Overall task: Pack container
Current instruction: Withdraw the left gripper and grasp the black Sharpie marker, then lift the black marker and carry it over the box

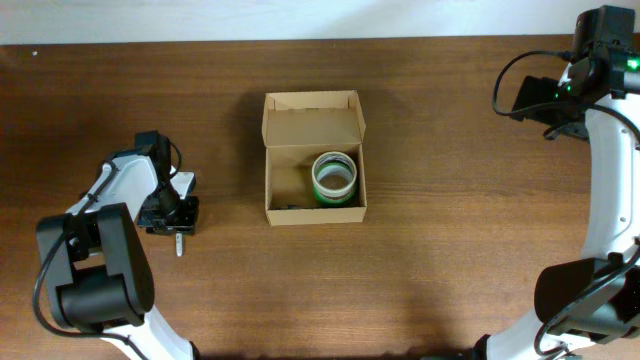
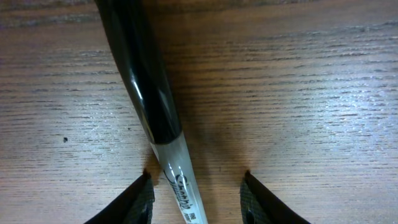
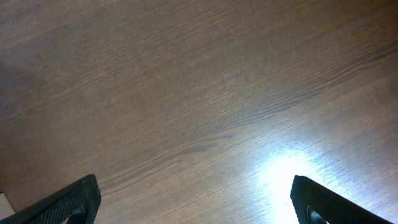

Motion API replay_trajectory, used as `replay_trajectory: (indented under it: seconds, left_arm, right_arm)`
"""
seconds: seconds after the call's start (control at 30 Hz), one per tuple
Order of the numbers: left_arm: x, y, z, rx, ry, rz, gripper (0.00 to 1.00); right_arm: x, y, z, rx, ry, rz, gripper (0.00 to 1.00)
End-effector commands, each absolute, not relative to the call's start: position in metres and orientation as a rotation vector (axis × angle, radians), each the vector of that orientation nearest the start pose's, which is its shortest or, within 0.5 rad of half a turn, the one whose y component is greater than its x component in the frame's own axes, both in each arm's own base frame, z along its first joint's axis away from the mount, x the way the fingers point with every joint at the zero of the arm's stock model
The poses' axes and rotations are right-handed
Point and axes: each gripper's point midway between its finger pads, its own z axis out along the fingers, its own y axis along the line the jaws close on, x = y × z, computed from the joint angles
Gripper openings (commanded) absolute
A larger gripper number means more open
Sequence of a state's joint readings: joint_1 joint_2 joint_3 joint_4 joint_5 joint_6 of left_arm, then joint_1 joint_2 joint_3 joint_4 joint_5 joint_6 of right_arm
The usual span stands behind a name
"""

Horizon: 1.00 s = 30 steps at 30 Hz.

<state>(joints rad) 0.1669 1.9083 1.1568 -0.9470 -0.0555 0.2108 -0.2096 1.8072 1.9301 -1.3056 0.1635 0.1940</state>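
Note:
The container point(image 1: 272, 160) is a tan cardboard box in the middle of the table, with its flap lid standing open at the back. A green and white tape roll point(image 1: 334, 176) lies inside it at the right. At the left, my left gripper point(image 1: 178, 214) is down at the table over a marker point(image 2: 146, 93) with a black cap and a grey barrel. In the left wrist view the left gripper point(image 2: 197, 180) is open, and the marker lies between the fingers with a gap on each side. My right gripper point(image 1: 532, 96) hangs at the far right, and the right gripper point(image 3: 196, 186) is wide open over bare wood.
The grey end of the marker point(image 1: 179, 243) pokes out below the left gripper. The brown wooden table point(image 1: 450, 250) runs to a pale wall along the back edge. A small dark item point(image 1: 290, 206) lies in the container's front left corner.

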Motion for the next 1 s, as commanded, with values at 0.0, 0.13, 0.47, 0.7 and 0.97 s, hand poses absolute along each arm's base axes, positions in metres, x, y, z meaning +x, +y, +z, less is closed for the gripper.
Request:
replay_trajectory:
  seconds: [0.0, 0.13, 0.47, 0.7, 0.97]
  left_arm:
    - [0.276, 0.055, -0.030, 0.043, 3.366, -0.008, 0.39]
    - [0.270, 0.048, -0.043, 0.037, 3.403, -0.080, 0.07]
    - [0.298, 0.051, -0.022, 0.077, 3.318, -0.066, 0.02]
    - [0.357, 0.051, 0.057, 0.145, 3.082, -0.079, 0.01]
    - [0.393, 0.019, 0.187, 0.578, 2.819, -0.076, 0.02]
  right_arm:
    - [0.395, -0.112, 0.248, 0.586, 2.646, -0.225, 0.99]
    - [0.395, -0.112, 0.248, 0.586, 2.646, -0.225, 0.99]
    - [0.395, -0.112, 0.248, 0.586, 2.646, -0.225, 0.99]
    - [0.395, -0.113, 0.248, 0.586, 2.646, -0.225, 0.99]
    - [0.395, -0.112, 0.248, 0.586, 2.646, -0.225, 0.99]
